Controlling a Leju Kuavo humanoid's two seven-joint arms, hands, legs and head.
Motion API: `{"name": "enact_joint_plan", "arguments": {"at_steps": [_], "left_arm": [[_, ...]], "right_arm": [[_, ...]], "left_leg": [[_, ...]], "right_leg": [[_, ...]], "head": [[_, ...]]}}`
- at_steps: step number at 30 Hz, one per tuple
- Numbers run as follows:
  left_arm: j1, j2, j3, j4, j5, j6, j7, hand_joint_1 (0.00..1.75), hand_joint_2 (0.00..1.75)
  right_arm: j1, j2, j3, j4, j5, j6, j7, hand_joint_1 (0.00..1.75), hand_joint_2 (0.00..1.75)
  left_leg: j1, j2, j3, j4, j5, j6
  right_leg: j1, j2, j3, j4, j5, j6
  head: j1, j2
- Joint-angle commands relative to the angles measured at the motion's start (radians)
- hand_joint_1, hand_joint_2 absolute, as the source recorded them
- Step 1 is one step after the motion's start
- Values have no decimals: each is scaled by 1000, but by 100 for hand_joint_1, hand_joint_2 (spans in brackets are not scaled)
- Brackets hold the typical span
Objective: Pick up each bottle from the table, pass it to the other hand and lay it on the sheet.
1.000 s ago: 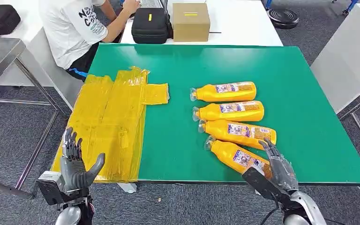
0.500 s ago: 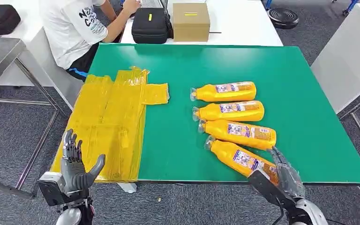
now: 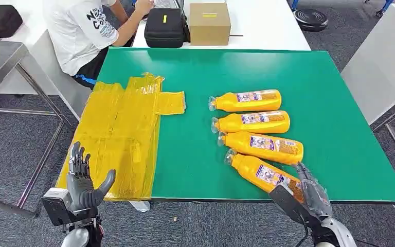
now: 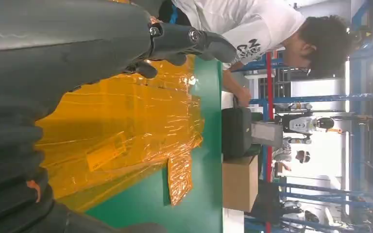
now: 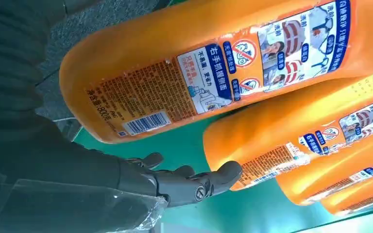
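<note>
Green table (image 3: 195, 170) | four bottles lie beside the yellow sheet (image 3: 118, 139) | right hand (image 3: 313, 195) fingers spread at nearest bottle (image 3: 265, 174), wrist view reveals its barcode | left hand (image 3: 82, 180) released, empty.

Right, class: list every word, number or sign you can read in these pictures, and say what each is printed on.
"右手抓握侧面": blue panel on the nearest bottle's label.
"800" inside a line of small print: same label, beside the barcode.
Red crossed-circle warning signs: same label.
"NE" over "CO", partly hidden: the person's white shirt.
Labels on the other bottles: too small to read.
</note>
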Motion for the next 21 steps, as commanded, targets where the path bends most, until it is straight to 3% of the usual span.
{"name": "enact_joint_plan", "arguments": {"at_steps": [1, 21], "left_arm": [[-11, 3, 36, 19, 1, 6, 7, 0, 175], [-5, -1, 46, 37, 1, -12, 15, 0, 175]], "right_arm": [[-22, 30, -20, 49, 0, 4, 5, 0, 175], [-63, 29, -79, 139, 14, 58, 24, 0, 175]], "left_leg": [[1, 1, 3, 0, -1, -2], [2, 2, 5, -1, -2, -2]], "right_leg": [[1, 0, 4, -1, -1, -2], [2, 1, 5, -2, -1, -2]], "head": [[0, 0], [0, 0]]}}
